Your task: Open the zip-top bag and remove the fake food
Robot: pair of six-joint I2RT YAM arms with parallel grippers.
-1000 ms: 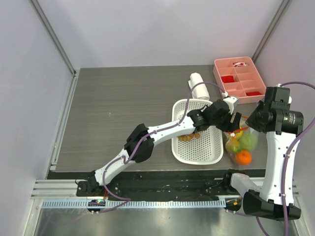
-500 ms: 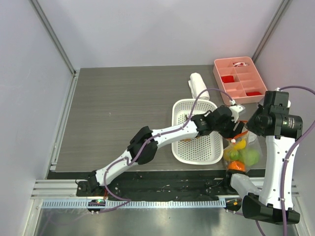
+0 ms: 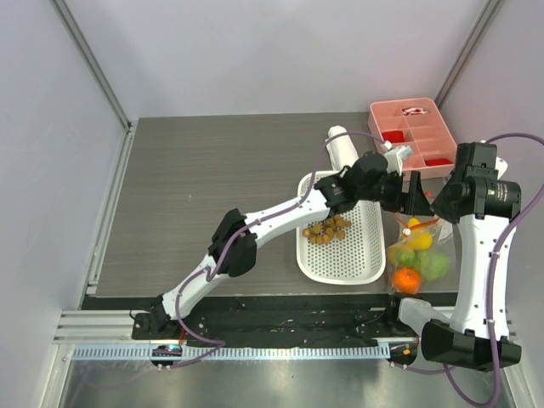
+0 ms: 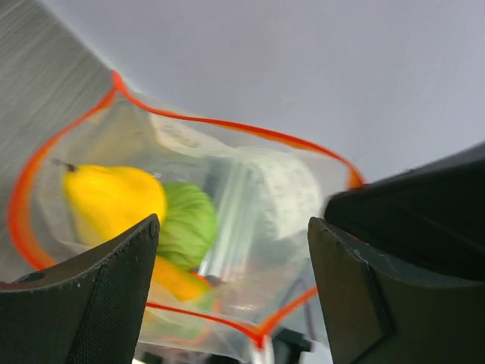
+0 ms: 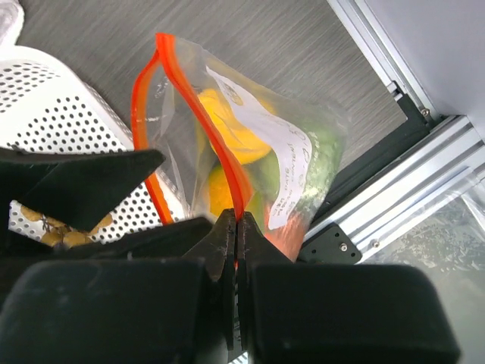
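Across the counter (image 3: 212, 187) from its base at the near left, our left arm (image 3: 255, 234) is stretching on a long diagonal over the white basket (image 3: 344, 265), its wrist pointing toward the right side. Our right arm (image 3: 473, 276) is standing nearly upright from its base at the near right, with the wrist bending down and inward.

The right pincer (image 5: 236, 227) is pressing fully closed on the orange-red zip strip of the zip-top bag (image 5: 265, 144). The bag is drooping from that pinch just beside the basket's right rim. The left pincer (image 4: 233, 227) is gaping wide with nothing in its grip. The bag's open mouth is facing it, and we cannot tell whether either of its fingers (image 4: 83, 296) is touching the plastic.

Inside the bag we are seeing a yellow pear (image 4: 114, 197) against a green fruit (image 4: 186, 224), and from above an orange (image 3: 406, 279) lying lowest. The brown grapes (image 3: 325, 229) are lying apart in the basket.

The bag is hanging near the counter's right edge and close to the aluminium rail (image 5: 409, 197) along the near side. The pink tray (image 3: 416, 140) is sitting beyond it at the far right. The widest stretch of bare counter is lying left of the basket.
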